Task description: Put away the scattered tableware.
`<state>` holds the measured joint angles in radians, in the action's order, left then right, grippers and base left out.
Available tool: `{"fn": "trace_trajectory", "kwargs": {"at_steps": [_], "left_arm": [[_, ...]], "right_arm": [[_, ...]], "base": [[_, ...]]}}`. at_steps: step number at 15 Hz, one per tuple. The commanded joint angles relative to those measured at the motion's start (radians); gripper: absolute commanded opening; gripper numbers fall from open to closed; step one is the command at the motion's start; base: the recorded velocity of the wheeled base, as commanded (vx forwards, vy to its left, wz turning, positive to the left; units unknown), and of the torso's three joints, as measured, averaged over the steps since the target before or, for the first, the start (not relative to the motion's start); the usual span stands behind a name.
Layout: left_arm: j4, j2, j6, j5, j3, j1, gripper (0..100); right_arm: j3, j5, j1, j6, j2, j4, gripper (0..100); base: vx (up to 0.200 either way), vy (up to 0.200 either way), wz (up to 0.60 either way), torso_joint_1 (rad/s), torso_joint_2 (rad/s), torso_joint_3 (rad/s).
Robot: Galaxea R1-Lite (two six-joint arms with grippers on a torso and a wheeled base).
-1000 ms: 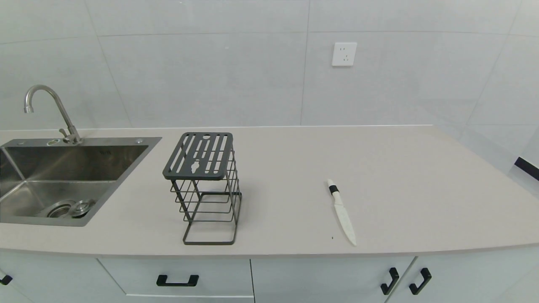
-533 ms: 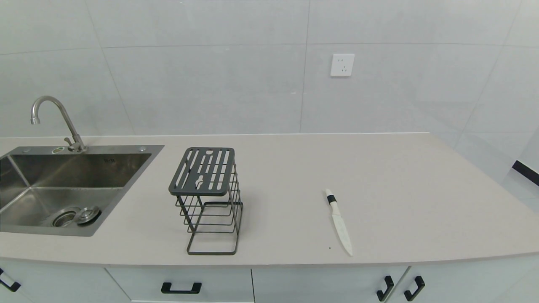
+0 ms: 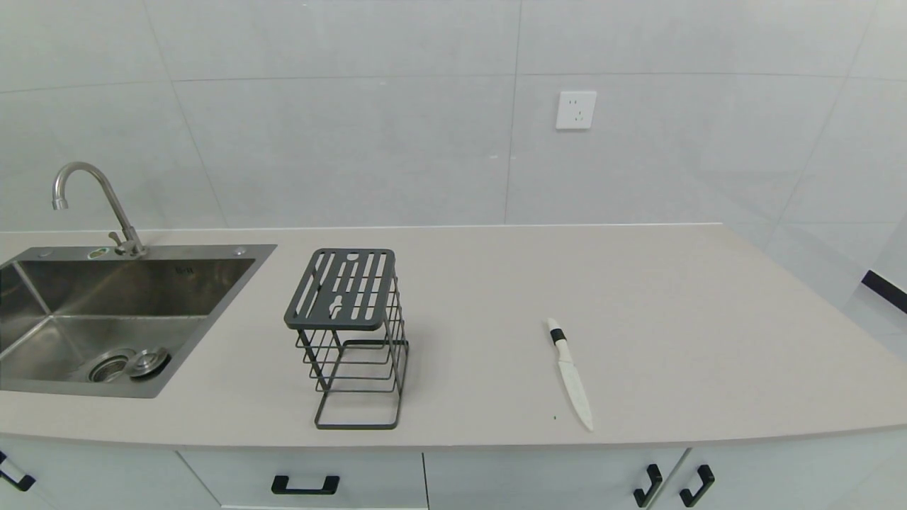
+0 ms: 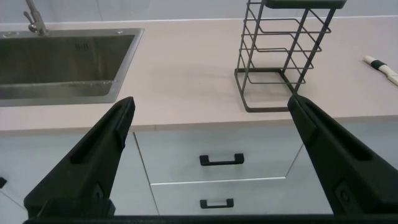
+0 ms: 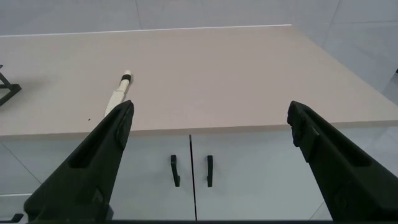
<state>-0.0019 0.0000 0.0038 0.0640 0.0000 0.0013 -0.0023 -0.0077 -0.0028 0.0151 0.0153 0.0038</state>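
A white knife (image 3: pixel 569 372) with a black band on its handle lies flat on the beige counter (image 3: pixel 638 297), right of centre near the front edge, blade toward me. A black wire rack (image 3: pixel 347 333) with a slotted top stands left of it. My left gripper (image 4: pixel 211 102) is open, held higher than the counter top, out in front of it, facing the rack (image 4: pixel 280 56), with the knife's handle (image 4: pixel 380 67) off to one side. My right gripper (image 5: pixel 210 106) is open too, higher than the counter top, with the knife (image 5: pixel 118 93) ahead of it.
A steel sink (image 3: pixel 142 283) with a faucet (image 3: pixel 127 246) is set into the counter's left end. Cabinet doors with black handles (image 3: pixel 305 485) sit below the counter. A wall socket (image 3: pixel 576 109) is on the tiled wall. Bare counter stretches right of the knife.
The head camera shifted a second ago, so the whole picture sits lower. The knife and the rack have not moved on the counter.
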Motion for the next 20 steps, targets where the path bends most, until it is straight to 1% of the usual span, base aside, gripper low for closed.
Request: {"fn": "trace_trajectory", "kwargs": {"at_steps": [1,3,4,5,6,7,8,9,10,12,13,15,18,20], "left_arm": [[0.000,0.002,0.004,0.000,0.000,0.000,100],[0.000,0.002,0.005,0.000,0.000,0.000,100],[0.000,0.002,0.007,0.000,0.000,0.000,100],[0.000,0.002,0.007,0.000,0.000,0.000,100],[0.000,0.002,0.008,0.000,0.000,0.000,100],[0.000,0.002,0.008,0.000,0.000,0.000,100],[0.000,0.002,0.008,0.000,0.000,0.000,100],[0.000,0.002,0.008,0.002,0.000,0.000,100],[0.000,0.002,0.008,0.002,0.000,0.000,100],[0.002,0.002,0.008,0.002,0.000,0.000,100],[0.000,0.002,0.008,0.002,0.000,0.000,100],[0.002,0.002,0.008,0.003,0.000,0.000,100],[0.002,0.002,0.008,0.003,0.000,0.000,100],[0.002,0.002,0.008,0.003,0.000,0.000,100]], "right_arm": [[-0.001,0.002,0.000,0.003,0.000,0.002,100],[0.002,0.009,0.001,0.008,0.000,-0.033,100],[0.002,0.009,0.000,0.025,0.000,-0.146,100],[0.001,0.011,0.000,0.020,0.000,-0.194,100],[-0.002,0.048,0.001,0.006,0.000,-0.200,100],[-0.018,0.167,0.000,-0.004,0.006,-0.143,100],[-0.061,0.252,-0.002,-0.011,0.035,-0.070,100],[-0.107,0.316,-0.002,-0.049,0.092,-0.028,100],[-0.148,0.350,0.000,-0.078,0.156,-0.024,100],[-0.235,0.399,0.014,-0.086,0.339,-0.025,100],[-0.254,0.413,0.027,-0.087,0.382,-0.025,100],[-0.289,0.414,0.113,-0.086,0.584,-0.028,100],[-0.318,0.411,0.208,-0.089,0.816,-0.036,100],[-0.354,0.410,0.218,-0.089,0.927,-0.036,100]], "base": [[0.000,0.000,0.00,0.000,0.00,0.000],[0.000,0.000,0.00,0.000,0.00,0.000],[0.000,0.000,0.00,0.000,0.00,0.000],[0.000,0.000,0.00,0.000,0.00,0.000],[0.000,0.000,0.00,0.000,0.00,0.000],[0.000,0.000,0.00,0.000,0.00,0.000],[0.000,0.000,0.00,0.000,0.00,0.000],[0.000,0.000,0.00,0.000,0.00,0.000],[0.000,0.000,0.00,0.000,0.00,0.000],[0.000,0.000,0.00,0.000,0.00,0.000],[0.000,0.000,0.00,0.000,0.00,0.000],[0.000,0.000,0.00,0.000,0.00,0.000],[0.000,0.000,0.00,0.000,0.00,0.000],[0.000,0.000,0.00,0.000,0.00,0.000]]}}
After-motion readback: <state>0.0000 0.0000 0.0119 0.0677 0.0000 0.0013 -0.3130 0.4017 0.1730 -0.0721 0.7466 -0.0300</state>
